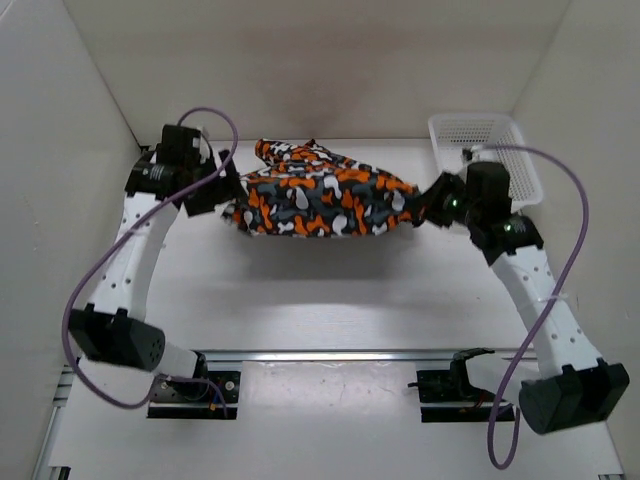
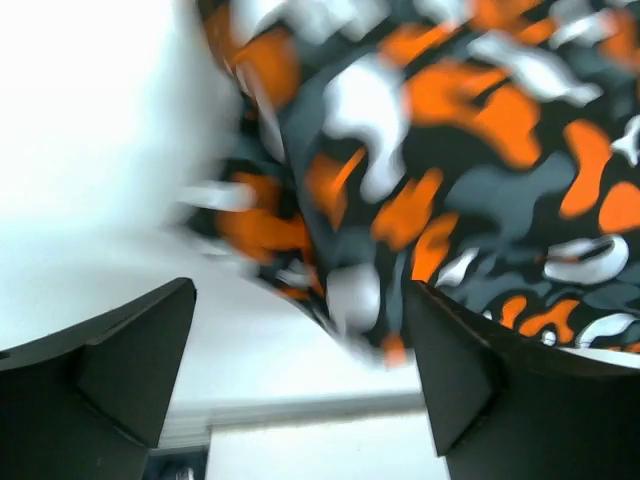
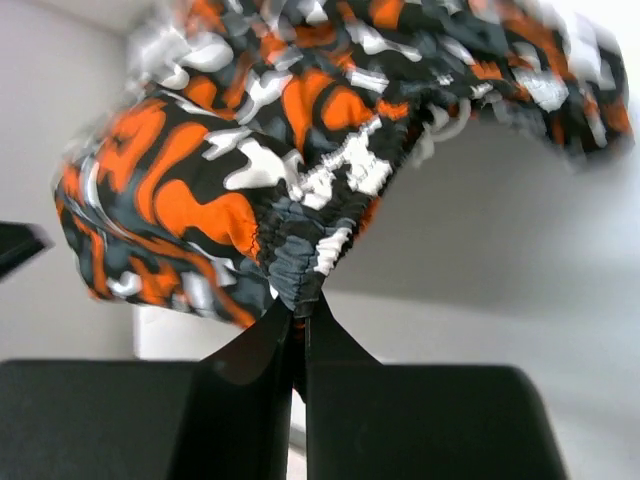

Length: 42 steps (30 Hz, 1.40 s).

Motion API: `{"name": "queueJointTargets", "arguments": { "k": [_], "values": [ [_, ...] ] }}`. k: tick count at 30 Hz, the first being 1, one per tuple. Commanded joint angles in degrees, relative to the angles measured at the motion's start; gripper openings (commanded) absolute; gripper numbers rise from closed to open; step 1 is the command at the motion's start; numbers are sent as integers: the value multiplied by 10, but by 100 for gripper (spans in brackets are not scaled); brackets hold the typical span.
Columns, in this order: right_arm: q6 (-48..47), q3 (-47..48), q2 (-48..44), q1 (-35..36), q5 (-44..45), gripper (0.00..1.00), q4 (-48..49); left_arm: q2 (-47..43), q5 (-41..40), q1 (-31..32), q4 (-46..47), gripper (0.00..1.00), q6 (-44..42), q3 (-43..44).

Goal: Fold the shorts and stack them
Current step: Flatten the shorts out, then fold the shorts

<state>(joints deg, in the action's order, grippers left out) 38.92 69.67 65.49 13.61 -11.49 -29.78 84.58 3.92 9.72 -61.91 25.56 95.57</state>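
- The shorts are hanging as a soft, crumpled bundle of thin printed cloth, blotched in orange, black, grey and white, and stretching sideways across the far half of the table.
- In the overhead view, the bundle is bulging in the middle and tapering to a gathered point at its 3 o'clock end.
- The right gripper is meeting that tapered end. In its wrist view, the right gripper is pressing its flat black fingers tightly together on a puckered, elastic-looking edge of the shorts, with the rest billowing up towards 12 o'clock.
- The left gripper is sitting at the 9 o'clock end of the bundle.
- In the left wrist view, the left gripper is standing wide open. Its wedge-shaped black fingers are well apart, and the shorts are drooping between them, close to the finger at 3 o'clock and gripped by neither.
- A white plastic mesh basket with a rectangular rim is standing at the table's 1 o'clock corner, just behind the right arm.
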Motion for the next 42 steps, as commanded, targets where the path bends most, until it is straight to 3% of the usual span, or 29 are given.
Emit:
{"name": "queueJointTargets", "arguments": {
  "k": [1, 5, 8, 15, 19, 23, 31, 37, 40, 41, 42],
  "values": [
    [3, -151, -51, 9, 29, 0, -46, -41, 7, -23, -6, 99, -5, -128],
    [15, -249, -56, 2, 50, 0, -46, -23, 49, -44, 21, 99, 1, -209],
    [15, -255, -42, 2, 70, 0, -51, -23, 44, -32, 35, 99, 18, -239],
    [4, -226, -27, 2, 75, 0, -56, -74, 21, -23, 51, 86, 117, -360],
    [4, -226, -20, 2, 75, 0, -56, -99, 55, -12, 78, 97, 185, -451],
    [4, -226, -20, 2, 75, 0, -56, -121, 78, 20, 100, 100, 224, -527],
    [14, -226, -20, -3, 87, 0, -62, -98, 78, 117, 131, 100, 297, -556],
    [20, -231, -32, -3, 87, 0, -67, -54, 58, 117, 176, 97, 321, -578],
    [20, -236, -37, -3, 94, 1, -78, -14, 36, 130, 181, 75, 300, -535],
    [20, -243, -37, -3, 94, 4, -78, -6, 30, 130, 181, 58, 292, -524],
    [20, -251, -37, -3, 99, 17, -84, 1, 30, 130, 181, 21, 280, -506]
  ]
}}
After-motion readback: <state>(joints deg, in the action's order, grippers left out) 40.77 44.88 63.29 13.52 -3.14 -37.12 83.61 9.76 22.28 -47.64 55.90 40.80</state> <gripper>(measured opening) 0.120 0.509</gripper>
